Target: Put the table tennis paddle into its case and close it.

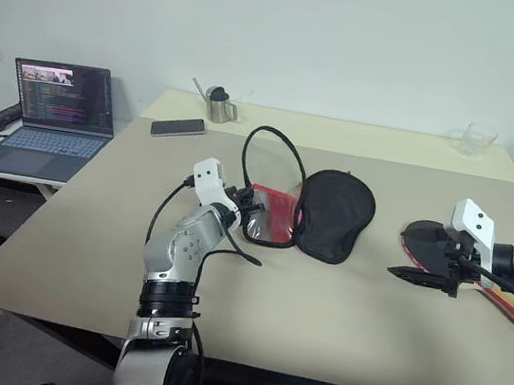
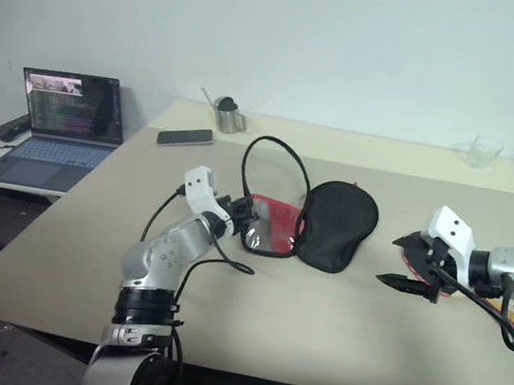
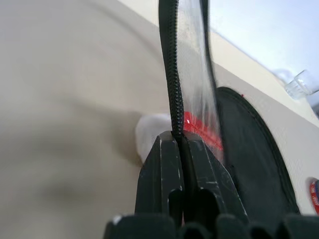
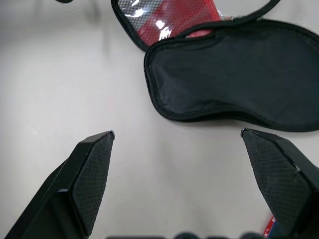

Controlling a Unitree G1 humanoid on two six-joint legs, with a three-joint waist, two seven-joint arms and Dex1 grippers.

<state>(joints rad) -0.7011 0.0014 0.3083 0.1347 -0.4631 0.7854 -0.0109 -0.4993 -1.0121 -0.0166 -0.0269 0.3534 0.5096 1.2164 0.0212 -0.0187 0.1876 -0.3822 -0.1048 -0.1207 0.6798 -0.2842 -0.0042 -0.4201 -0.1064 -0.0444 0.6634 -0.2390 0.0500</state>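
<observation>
The case [image 1: 331, 212] lies open near the middle of the table [image 1: 315, 325], its one half flat on the surface and its other half raised to the left. The left gripper [image 1: 244, 202] is at that raised half's left edge, clamped on the zipper rim [image 3: 173, 84]. The table tennis paddle [image 1: 422, 243] lies to the right of the case, well apart from it, beneath the right gripper [image 1: 426, 274]. A phone [image 1: 178, 127] and a metal cup [image 1: 218, 105] sit behind the case to the left; a clear cup [image 1: 476, 139] stands at the far right corner. A laptop [image 1: 52, 121] rests on a separate surface left of the table.
</observation>
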